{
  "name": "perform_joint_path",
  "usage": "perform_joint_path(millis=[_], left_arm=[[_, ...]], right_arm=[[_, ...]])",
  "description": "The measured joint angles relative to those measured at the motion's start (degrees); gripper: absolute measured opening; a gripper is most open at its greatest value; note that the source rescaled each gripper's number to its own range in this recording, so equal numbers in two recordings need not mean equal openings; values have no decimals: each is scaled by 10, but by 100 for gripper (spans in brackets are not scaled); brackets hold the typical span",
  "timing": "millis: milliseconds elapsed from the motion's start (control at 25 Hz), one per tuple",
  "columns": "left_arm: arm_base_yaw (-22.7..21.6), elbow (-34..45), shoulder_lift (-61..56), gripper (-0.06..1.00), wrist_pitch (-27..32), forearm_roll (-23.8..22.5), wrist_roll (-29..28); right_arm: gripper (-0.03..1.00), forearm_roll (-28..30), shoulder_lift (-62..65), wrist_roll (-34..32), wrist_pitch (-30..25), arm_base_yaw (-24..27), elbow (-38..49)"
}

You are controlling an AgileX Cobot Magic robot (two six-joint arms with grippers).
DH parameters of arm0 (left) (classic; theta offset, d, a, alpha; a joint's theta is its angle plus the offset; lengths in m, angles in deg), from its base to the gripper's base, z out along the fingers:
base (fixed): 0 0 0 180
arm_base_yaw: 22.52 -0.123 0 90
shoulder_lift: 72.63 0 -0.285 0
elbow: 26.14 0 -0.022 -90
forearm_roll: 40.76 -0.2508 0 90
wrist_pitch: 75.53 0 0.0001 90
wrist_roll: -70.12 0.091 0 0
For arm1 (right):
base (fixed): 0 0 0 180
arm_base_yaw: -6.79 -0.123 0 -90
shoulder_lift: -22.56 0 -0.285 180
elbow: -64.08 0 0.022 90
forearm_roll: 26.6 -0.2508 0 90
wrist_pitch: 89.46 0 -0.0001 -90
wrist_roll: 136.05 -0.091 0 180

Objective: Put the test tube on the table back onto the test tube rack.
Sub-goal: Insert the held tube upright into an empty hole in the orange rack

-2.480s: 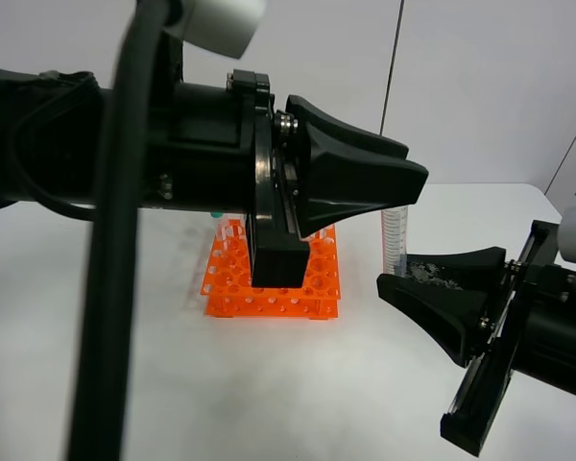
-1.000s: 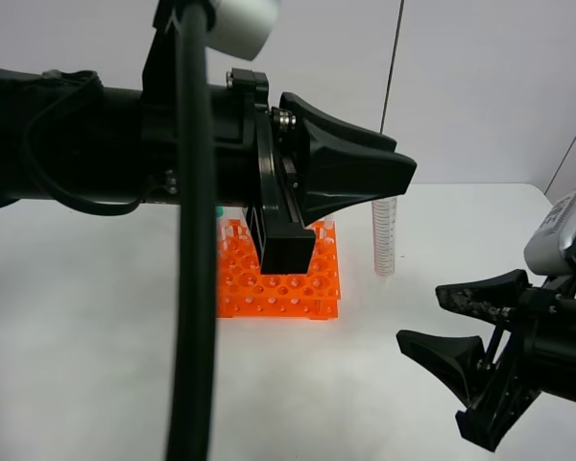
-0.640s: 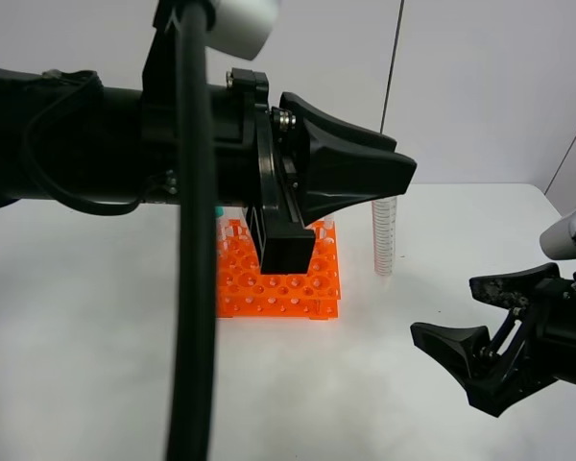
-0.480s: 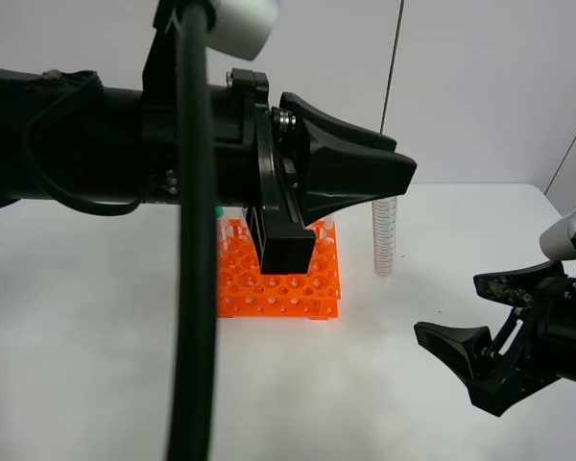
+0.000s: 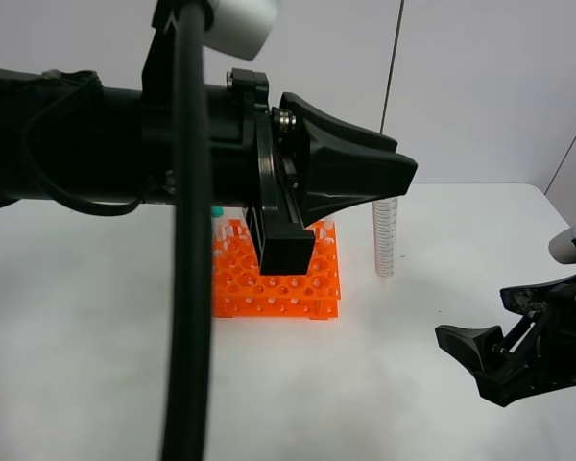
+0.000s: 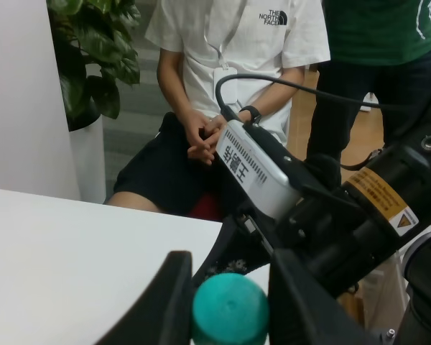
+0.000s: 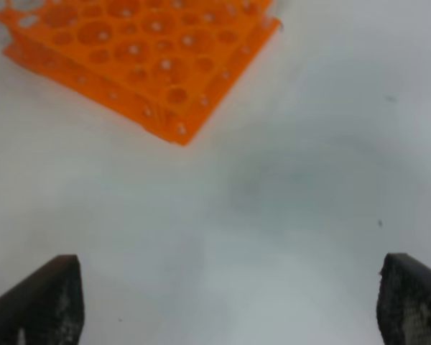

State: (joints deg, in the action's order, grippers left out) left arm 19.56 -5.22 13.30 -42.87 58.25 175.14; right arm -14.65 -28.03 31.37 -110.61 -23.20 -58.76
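Test tube (image 5: 385, 237) hangs upright directly beneath the left hand's (image 5: 400, 181) fingertips, its teal cap (image 6: 230, 310) clenched between the two fingers. Its pointed tip is well clear of the white surface (image 5: 96, 317). The orange test tube rack (image 5: 276, 272) sits near the tube, under that hand's base. The right hand (image 5: 504, 331) is released, fingers spread wide, well above the surface, with tube and rack well ahead of it.
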Motion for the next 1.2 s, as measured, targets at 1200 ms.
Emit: perform_joint_path(millis=[1200], left_arm=[[0,0,0,0,17,0,0]], right_arm=[[93,91,-64,-93,-98,0,-52]])
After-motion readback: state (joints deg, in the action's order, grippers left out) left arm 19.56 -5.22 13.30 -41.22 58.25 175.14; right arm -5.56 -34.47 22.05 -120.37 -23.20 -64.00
